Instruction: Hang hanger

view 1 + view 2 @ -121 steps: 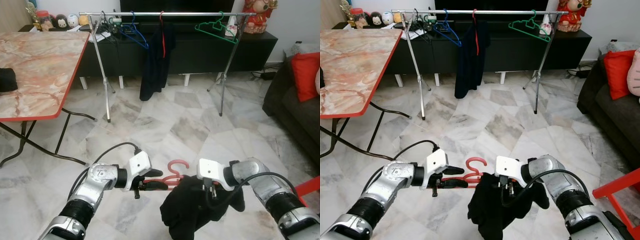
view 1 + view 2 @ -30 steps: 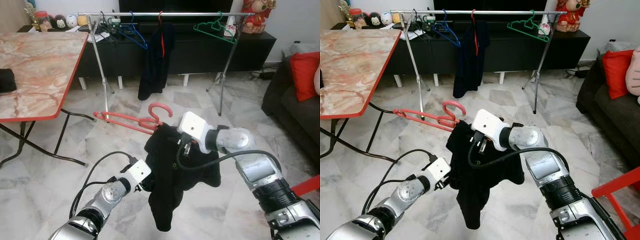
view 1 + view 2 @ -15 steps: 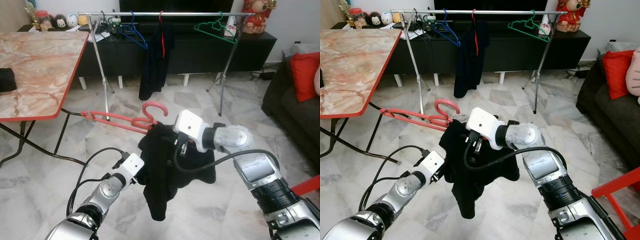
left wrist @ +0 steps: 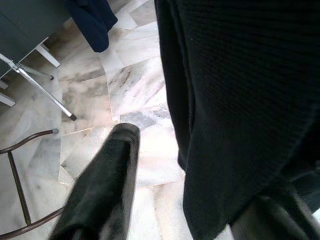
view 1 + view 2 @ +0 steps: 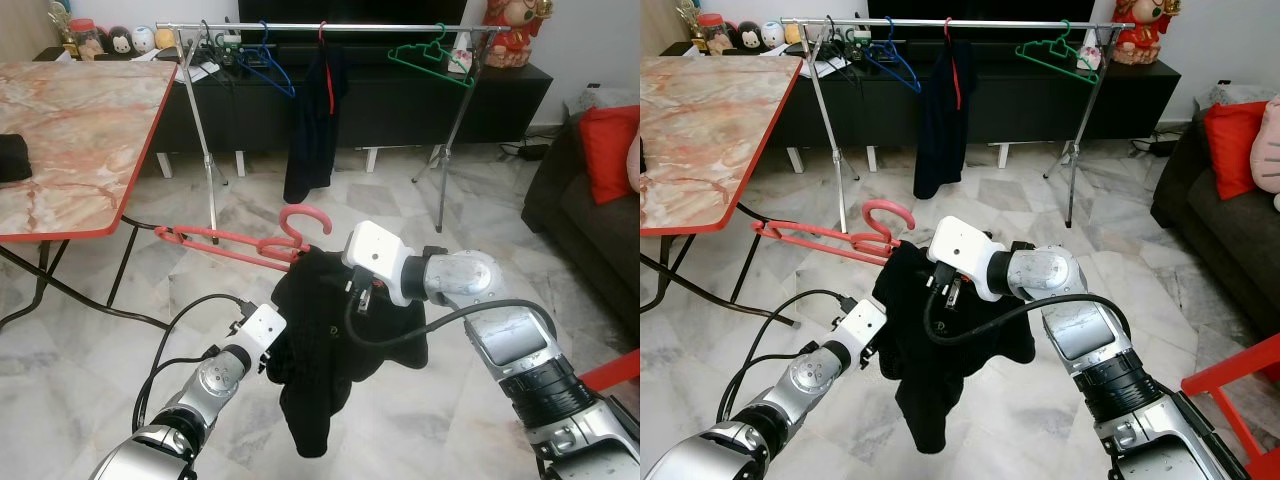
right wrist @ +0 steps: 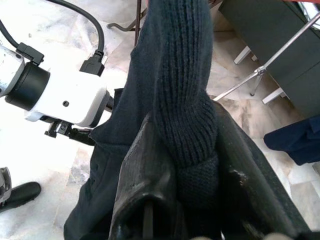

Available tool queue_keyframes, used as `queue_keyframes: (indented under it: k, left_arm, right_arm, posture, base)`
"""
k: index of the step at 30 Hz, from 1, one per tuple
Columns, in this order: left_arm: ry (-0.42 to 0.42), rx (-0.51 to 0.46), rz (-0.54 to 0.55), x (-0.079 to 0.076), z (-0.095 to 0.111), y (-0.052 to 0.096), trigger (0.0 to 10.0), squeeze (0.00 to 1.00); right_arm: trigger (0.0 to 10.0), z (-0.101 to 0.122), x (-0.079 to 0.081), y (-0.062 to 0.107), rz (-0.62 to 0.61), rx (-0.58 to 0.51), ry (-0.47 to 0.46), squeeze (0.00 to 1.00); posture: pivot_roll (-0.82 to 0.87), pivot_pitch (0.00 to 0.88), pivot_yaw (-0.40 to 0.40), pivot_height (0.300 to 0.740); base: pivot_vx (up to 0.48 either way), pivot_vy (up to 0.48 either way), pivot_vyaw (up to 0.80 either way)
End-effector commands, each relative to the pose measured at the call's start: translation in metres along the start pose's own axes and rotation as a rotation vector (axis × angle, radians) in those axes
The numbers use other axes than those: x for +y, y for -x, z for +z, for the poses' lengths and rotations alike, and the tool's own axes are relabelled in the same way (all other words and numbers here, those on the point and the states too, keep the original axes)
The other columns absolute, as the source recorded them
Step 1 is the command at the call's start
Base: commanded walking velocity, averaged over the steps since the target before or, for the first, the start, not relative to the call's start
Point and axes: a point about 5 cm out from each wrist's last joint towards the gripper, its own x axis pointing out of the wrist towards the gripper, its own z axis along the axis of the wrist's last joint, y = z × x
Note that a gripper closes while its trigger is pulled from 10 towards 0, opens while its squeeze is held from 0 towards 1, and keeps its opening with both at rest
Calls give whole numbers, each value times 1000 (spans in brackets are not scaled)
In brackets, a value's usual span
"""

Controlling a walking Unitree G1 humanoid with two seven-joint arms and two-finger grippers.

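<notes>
Underfoot, pale veined marble floor [image 5: 400, 240].

Red hanger [image 5: 235, 240] under a black ribbed sweater [image 5: 325, 340]. Green hanger [image 5: 432, 55], blue hanger [image 5: 268, 72], silver rail [image 5: 330, 27]. Grey-veined white marble floor [image 5: 330, 225]; pink marbled surface [image 5: 75, 130] edged red.

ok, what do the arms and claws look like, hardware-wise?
Two silver metal arms with black ribbed collars near the forearms. Each wrist carries a white boxy housing, left claw, right claw, with long black fingers. Black cables loop loosely from the wrists back along the arms.
</notes>
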Motion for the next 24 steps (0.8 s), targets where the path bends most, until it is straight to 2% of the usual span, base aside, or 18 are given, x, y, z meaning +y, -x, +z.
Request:
queue_keyframes:
  k: [1,14,24]
  left_arm:
    - [9,12,-21,-4,-2,0,0,0]
    - [34,28,-74,-10,-7,3,0,0]
    - [74,38,-59,-9,-12,5,0,0]
  right_arm:
    - [0,15,-2,2,-7,-49,41,0]
    - [0,15,-3,1,-20,-49,32,0]
    - [0,14,-3,1,-24,-45,27,0]
  posture:
    - [-112,27,-79,740]
    - [-111,30,-78,740]
    - [-110,30,-78,740]
  base:
    - [0,0,0]
    - [0,0,0]
    - [0,0,0]
